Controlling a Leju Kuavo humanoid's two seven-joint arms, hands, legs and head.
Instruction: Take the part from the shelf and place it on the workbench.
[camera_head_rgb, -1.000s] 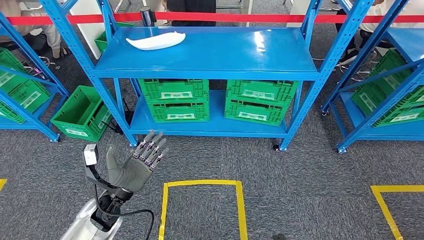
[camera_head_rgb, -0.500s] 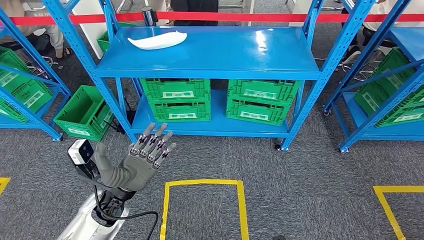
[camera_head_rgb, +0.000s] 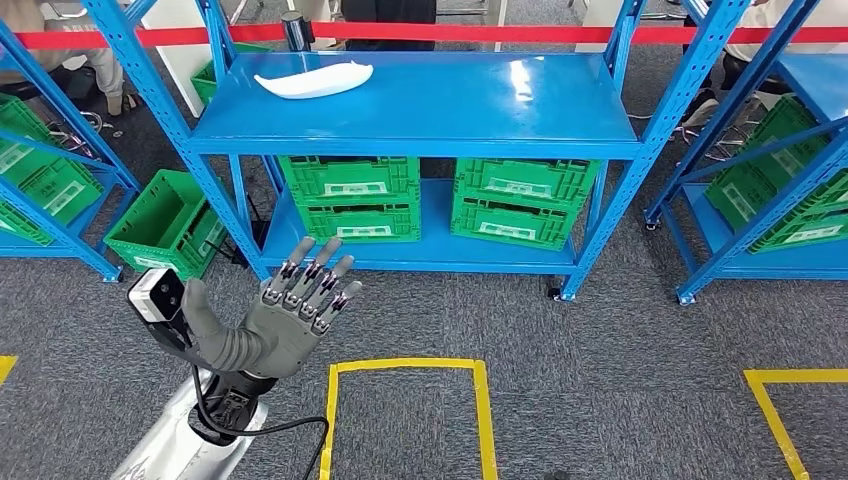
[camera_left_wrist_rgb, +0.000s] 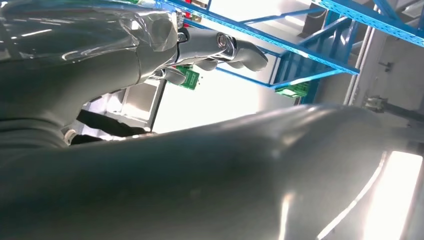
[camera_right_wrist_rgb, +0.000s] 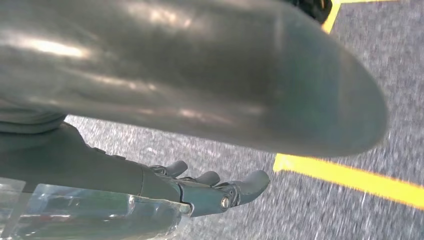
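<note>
White part (camera_head_rgb: 313, 79) lies uncovered on shelf (camera_head_rgb: 450, 105); left hand (camera_head_rgb: 285, 325) empty.

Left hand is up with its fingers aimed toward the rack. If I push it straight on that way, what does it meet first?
Probably the rack's upper frame. The left hand points above the top shelf, so not the white part. Depth is unclear.

The left robot hand (camera_head_rgb: 285, 325) has a grey palm and dark fingers (camera_head_rgb: 318, 285) with purplish segments. Its arm (camera_head_rgb: 175, 445) is silver, with a looping black cable (camera_head_rgb: 275, 428) and a white-and-black wrist camera (camera_head_rgb: 155, 295).
</note>
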